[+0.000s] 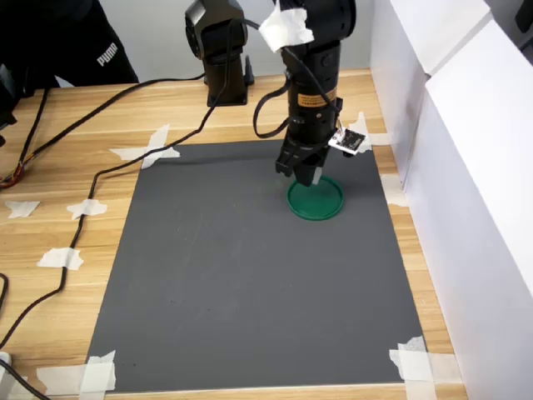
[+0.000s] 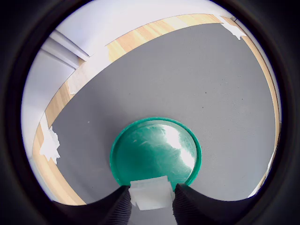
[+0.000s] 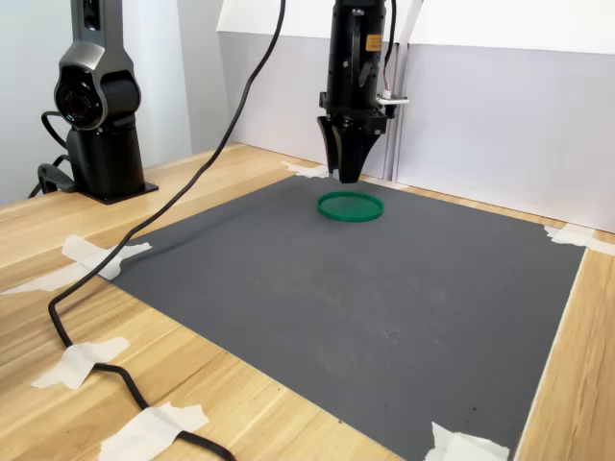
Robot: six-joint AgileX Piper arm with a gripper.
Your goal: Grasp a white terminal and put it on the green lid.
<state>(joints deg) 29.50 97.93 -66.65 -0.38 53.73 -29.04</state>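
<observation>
Above grey mat (image 1: 250, 283), vertical arm's jaws open around white terminal (image 2: 150, 193) over green lid (image 2: 154, 152).

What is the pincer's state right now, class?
Pincer: opening around the white terminal, above the green lid.

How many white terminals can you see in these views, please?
1. The white terminal is between the gripper fingers, above the near rim of the green lid in the wrist view. Both exterior views show part of it between the fingers.
</observation>
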